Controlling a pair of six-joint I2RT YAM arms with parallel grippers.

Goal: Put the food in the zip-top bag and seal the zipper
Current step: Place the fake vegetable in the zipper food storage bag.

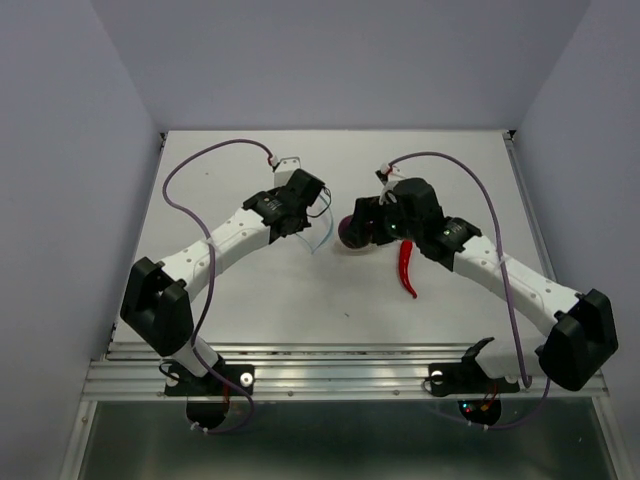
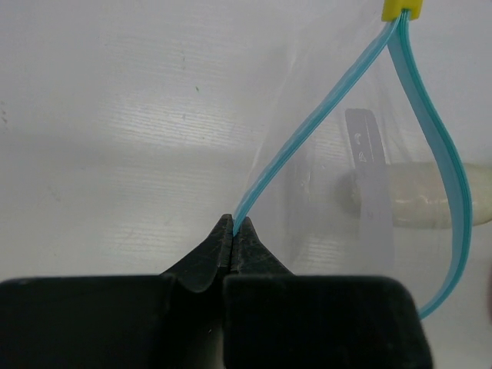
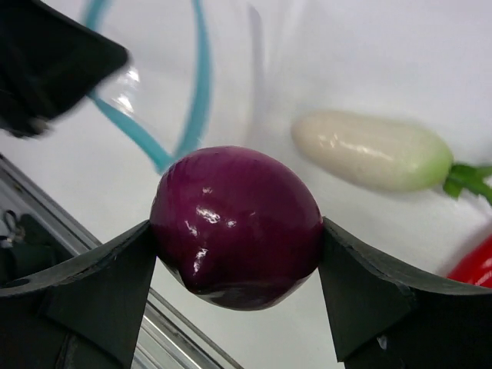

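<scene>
My left gripper [image 1: 303, 208] [image 2: 233, 224] is shut on one lip of the blue-teal zipper [image 2: 307, 131] and holds the clear zip-top bag [image 2: 338, 154] [image 1: 322, 236] with its mouth open in a loop. A yellow end clip [image 2: 401, 9] joins the two zipper strips. My right gripper [image 1: 362, 230] [image 3: 237, 231] is shut on the dark purple onion [image 3: 234, 223] [image 1: 351, 235], held just right of the bag's mouth. The white radish [image 3: 369, 150] [image 2: 423, 201] lies on the table beyond the bag. The red chili [image 1: 407, 268] [image 3: 477, 265] lies beside the right arm.
A ribbed metal rail [image 1: 340, 372] runs along the table's near edge. Pale walls close in the table [image 1: 250, 310] on three sides. Purple cables [image 1: 190, 170] arc over both arms.
</scene>
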